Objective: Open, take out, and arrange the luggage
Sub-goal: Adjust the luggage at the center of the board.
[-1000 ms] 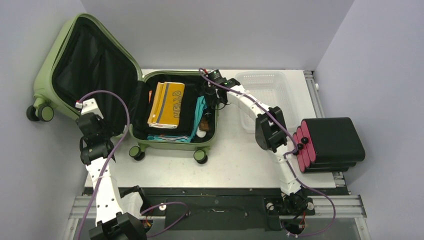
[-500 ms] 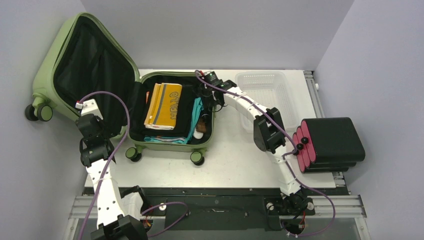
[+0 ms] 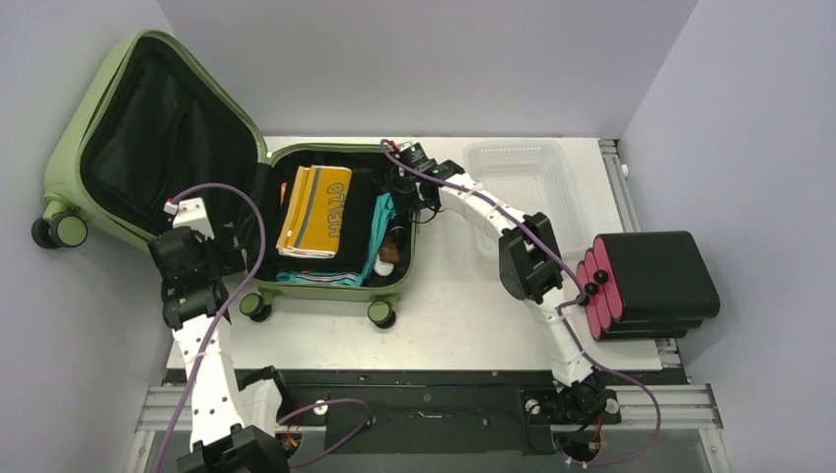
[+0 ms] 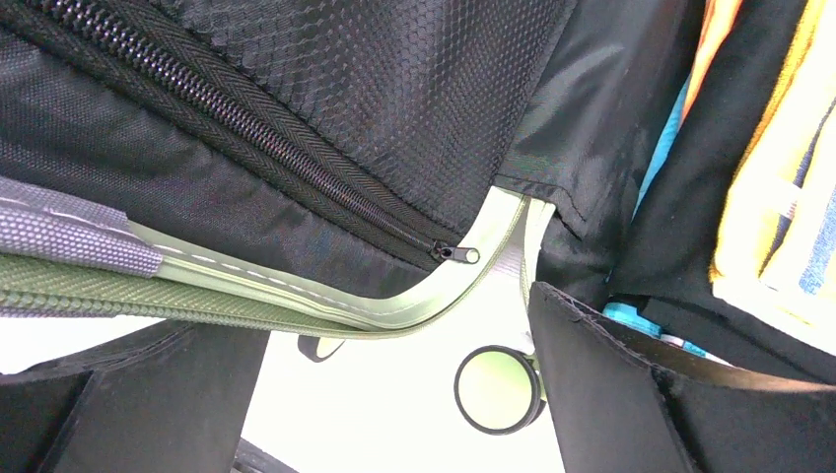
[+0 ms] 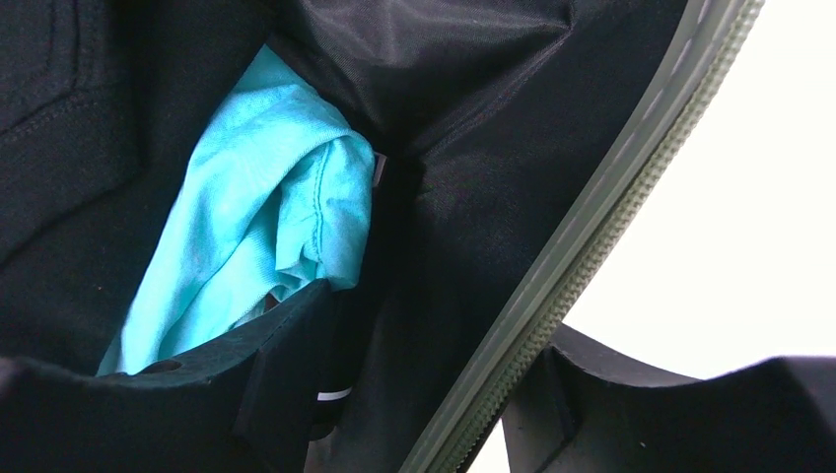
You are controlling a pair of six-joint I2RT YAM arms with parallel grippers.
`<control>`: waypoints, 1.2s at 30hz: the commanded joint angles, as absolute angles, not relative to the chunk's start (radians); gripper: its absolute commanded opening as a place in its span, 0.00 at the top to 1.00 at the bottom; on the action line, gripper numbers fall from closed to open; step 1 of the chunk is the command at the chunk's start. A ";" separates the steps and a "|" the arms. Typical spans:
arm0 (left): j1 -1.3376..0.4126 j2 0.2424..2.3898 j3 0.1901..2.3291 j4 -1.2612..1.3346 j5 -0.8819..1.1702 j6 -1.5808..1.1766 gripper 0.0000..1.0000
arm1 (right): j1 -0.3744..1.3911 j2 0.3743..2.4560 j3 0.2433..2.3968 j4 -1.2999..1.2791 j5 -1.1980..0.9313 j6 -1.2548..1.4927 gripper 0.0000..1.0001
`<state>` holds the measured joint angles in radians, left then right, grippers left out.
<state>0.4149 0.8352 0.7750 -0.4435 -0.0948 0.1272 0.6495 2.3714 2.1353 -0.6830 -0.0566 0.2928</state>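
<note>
luggage (image 3: 173, 128): lies open on the left part of the table (image 3: 463, 305), lid tilted up towards the left wall.
contents: yellow folded cloth (image 3: 315, 209) on black clothing, turquoise garment (image 5: 266, 227) beside it.
left hand (image 4: 394, 384): fingers spread wide just below the lid's zipped rim, near the hinge, gripping nothing.
right hand (image 5: 439, 340): open astride the base's right rim, one finger inside, one outside.
white basket (image 3: 522, 177): just right of the base.
</note>
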 commanded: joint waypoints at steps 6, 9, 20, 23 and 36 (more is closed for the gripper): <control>0.410 0.825 0.838 -0.492 0.168 0.159 0.04 | 0.659 2.157 2.014 -0.560 -0.240 0.279 0.44; 0.404 0.829 0.858 -0.535 0.348 0.184 0.04 | 0.631 2.109 1.996 -0.588 -0.174 0.245 0.41; 0.379 0.841 0.919 -0.627 0.344 0.229 0.04 | 0.558 1.828 1.841 -0.572 0.098 0.093 0.30; 0.381 0.828 0.890 -0.605 0.234 0.198 0.04 | 0.532 1.810 1.810 -0.582 0.075 0.094 0.29; 0.373 0.782 0.907 -0.620 0.248 0.191 0.04 | 0.512 1.789 1.728 -0.595 0.031 0.072 0.28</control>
<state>0.3935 0.8165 0.8513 -0.6334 0.1268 0.1879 0.5186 1.8179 1.7172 -0.6106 0.0109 0.1032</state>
